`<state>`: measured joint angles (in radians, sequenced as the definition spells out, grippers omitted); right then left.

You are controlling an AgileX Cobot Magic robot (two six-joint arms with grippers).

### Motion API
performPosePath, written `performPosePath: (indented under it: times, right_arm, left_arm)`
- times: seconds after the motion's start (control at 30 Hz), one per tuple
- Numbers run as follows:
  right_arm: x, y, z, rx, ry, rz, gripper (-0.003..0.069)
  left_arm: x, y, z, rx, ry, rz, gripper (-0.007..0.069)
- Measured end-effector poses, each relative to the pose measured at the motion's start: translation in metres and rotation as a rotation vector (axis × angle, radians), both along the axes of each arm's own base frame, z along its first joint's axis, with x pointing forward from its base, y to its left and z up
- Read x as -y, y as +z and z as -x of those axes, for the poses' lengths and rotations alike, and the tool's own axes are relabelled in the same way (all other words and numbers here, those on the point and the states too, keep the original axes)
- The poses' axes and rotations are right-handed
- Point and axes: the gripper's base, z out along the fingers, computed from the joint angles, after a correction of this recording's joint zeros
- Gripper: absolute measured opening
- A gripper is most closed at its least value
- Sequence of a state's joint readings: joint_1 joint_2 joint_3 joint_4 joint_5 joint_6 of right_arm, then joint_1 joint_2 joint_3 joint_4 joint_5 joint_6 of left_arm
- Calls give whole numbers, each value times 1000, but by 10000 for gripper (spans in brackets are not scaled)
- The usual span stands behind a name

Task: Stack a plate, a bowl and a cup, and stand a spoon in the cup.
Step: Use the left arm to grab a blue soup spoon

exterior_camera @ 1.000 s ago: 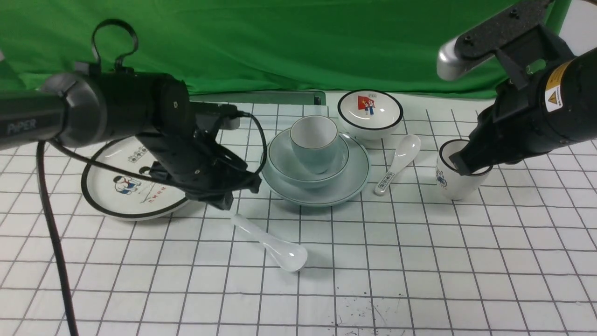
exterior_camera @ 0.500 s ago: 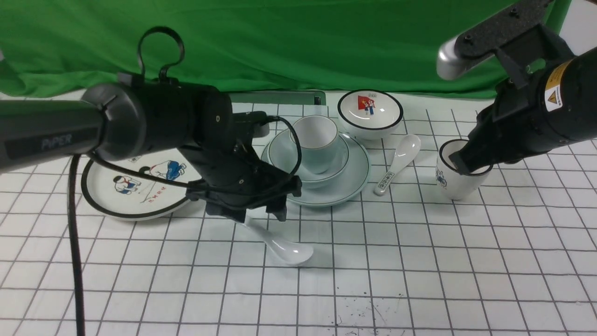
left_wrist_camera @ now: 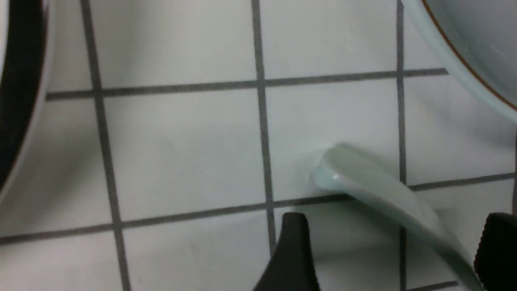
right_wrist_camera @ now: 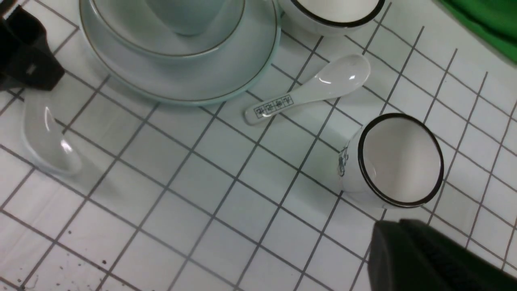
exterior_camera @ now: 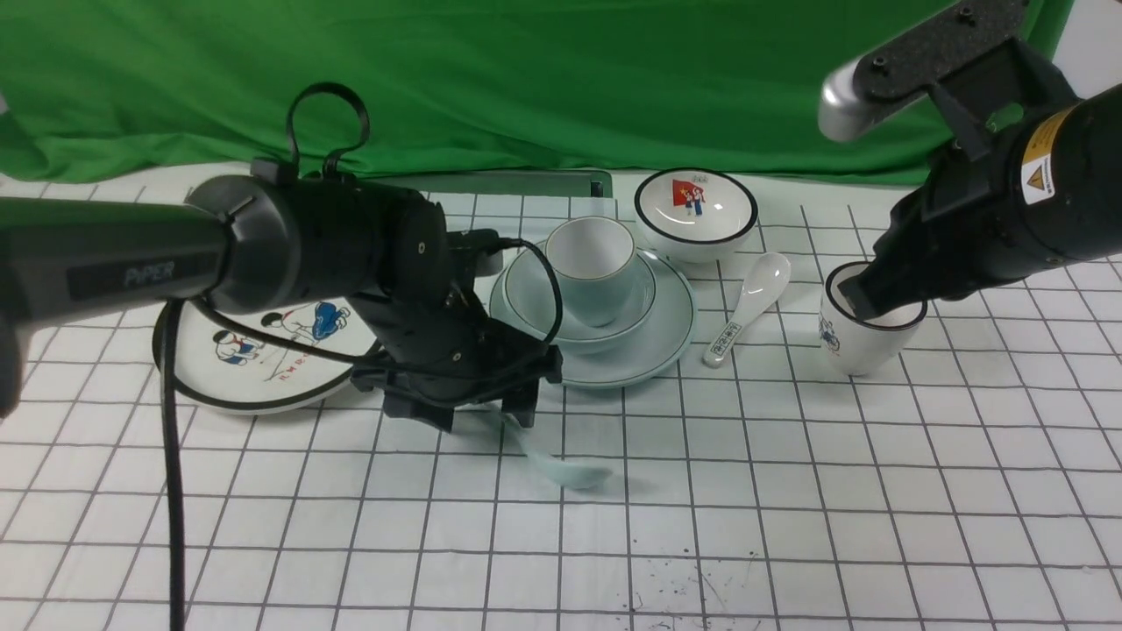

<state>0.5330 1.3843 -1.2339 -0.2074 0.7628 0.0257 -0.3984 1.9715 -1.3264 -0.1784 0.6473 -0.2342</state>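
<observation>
The pale blue-green cup stands in the bowl, which sits on the plate at the table's middle. In front of them lies the plain pale blue-green spoon, its scoop toward the near right and its outline blurred. My left gripper is low over the handle end, open. In the left wrist view the spoon's handle runs between the two dark fingers, closer to the far one. My right gripper hovers shut over the black-rimmed cup, with nothing held.
A white black-rimmed cup stands at the right. A patterned-handle spoon lies beside the plate. A small bowl with a flag picture is behind it. A cartoon plate lies at the left, partly under my left arm.
My left arm has swung right and come down over the spoon's handle, and its jaws have opened. The spoon has shifted slightly to the right. The right arm has barely moved.
</observation>
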Motion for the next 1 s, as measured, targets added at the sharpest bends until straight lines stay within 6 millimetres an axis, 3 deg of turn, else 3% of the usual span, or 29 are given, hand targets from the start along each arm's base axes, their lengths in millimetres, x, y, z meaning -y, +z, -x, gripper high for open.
performPosePath:
  times: [0.13, 0.5, 0.57, 0.73, 0.83, 0.9, 1.0]
  right_arm:
    - [0, 0, 0, 0, 0, 0, 50]
    - [0, 0, 0, 2, 1, -2, 50]
    - [0, 0, 0, 2, 1, -2, 50]
    - [0, 0, 0, 2, 1, -2, 50]
    - [0, 0, 0, 2, 1, -2, 50]
    - [0, 0, 0, 3, 1, -2, 50]
    - [0, 0, 0, 3, 1, -2, 50]
  left_arm:
    - [-2, -1, 2, -21, -14, -23, 467]
    - [1, -1, 4, -26, -54, -27, 180]
    - [1, -1, 4, -19, -66, -31, 178]
    - [1, -1, 4, -12, -114, -38, 279]
    - [1, -1, 6, -23, -132, -43, 300]
    - [2, -2, 6, -26, -142, -43, 261]
    - [1, -1, 5, -11, -152, -47, 106]
